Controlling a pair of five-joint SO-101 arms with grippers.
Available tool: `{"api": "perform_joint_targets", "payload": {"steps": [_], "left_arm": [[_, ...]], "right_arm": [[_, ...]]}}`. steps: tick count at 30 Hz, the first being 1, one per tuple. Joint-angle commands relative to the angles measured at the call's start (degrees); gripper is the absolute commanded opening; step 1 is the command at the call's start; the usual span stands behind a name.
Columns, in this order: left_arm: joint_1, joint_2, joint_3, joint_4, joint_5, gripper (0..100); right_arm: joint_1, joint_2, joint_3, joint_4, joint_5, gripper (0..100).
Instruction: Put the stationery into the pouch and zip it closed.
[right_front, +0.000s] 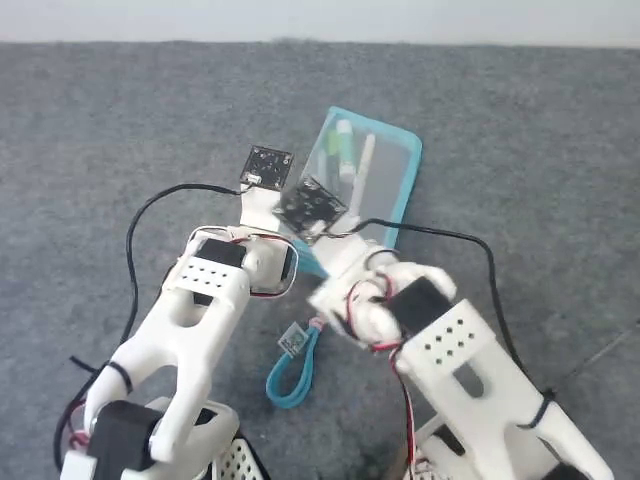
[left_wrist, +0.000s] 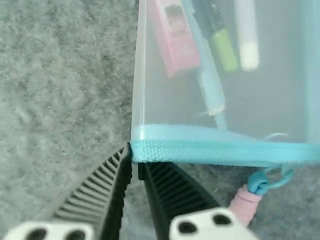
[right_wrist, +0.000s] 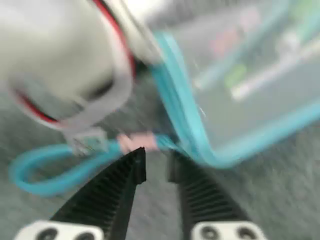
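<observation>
The clear pouch (right_front: 385, 165) with a teal border lies at the table's middle, with a green marker (left_wrist: 220, 42), a white pen (left_wrist: 247, 35), a blue pen (left_wrist: 207, 85) and a pink item (left_wrist: 172, 35) inside. My left gripper (left_wrist: 135, 160) is shut on the pouch's near corner, at the end of the teal zip edge (left_wrist: 225, 152). A pink tab (right_wrist: 137, 142) on a blue loop (right_front: 295, 365) hangs from that edge. My right gripper (right_wrist: 157, 160) is narrowly open just short of the pink tab, with nothing between its fingers.
Grey carpet covers the table. The left arm's white body (right_wrist: 65, 60) with red wires sits close beside my right gripper. Black cables (right_front: 150, 215) trail over the carpet by both arms. Open carpet lies to the far left and right.
</observation>
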Motion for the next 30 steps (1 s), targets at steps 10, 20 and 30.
{"api": "perform_joint_targets", "payload": {"steps": [10, 20, 30], "left_arm": [[-0.35, -1.32, -3.21, 0.18, -0.53, 1], [0.09, -1.32, -3.38, 0.44, -0.53, 1], [-0.09, -1.32, -3.21, 0.44, -0.53, 1]], "right_arm": [[10.77, -2.51, 23.82, -28.53, 30.24, 26.6], [9.63, -1.89, 32.70, -47.08, 42.55, 12.1], [10.07, -2.42, 33.14, -36.00, 47.82, 15.0]]}}
